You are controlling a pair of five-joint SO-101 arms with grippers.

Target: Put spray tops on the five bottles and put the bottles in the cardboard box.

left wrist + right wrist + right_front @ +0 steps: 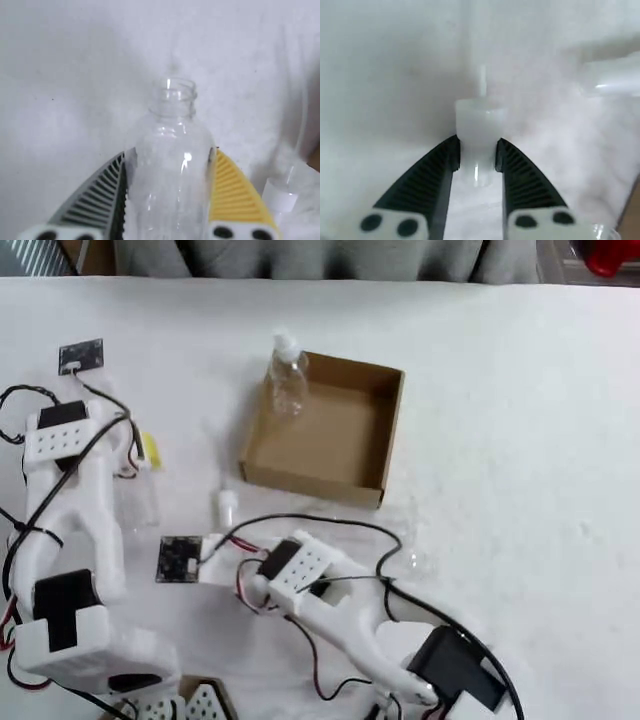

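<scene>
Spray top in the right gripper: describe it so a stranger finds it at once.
Find the cardboard box mid-table. Just off its near-left corner, the right gripper pinches a small white spray top. Unlike the capped bottle standing in the box and the open-necked bottle in the left gripper, it is a loose top with no bottle.

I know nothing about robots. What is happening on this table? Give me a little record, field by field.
left hand: shut on a clear plastic bottle, neck open, no top
right hand: shut on a small white spray top
brown cardboard box: open, on the white table beyond both arms
inside the box: one capped clear bottle at a far corner, spray top fitted
task stage: one bottle boxed; the held bottle not yet capped
</scene>
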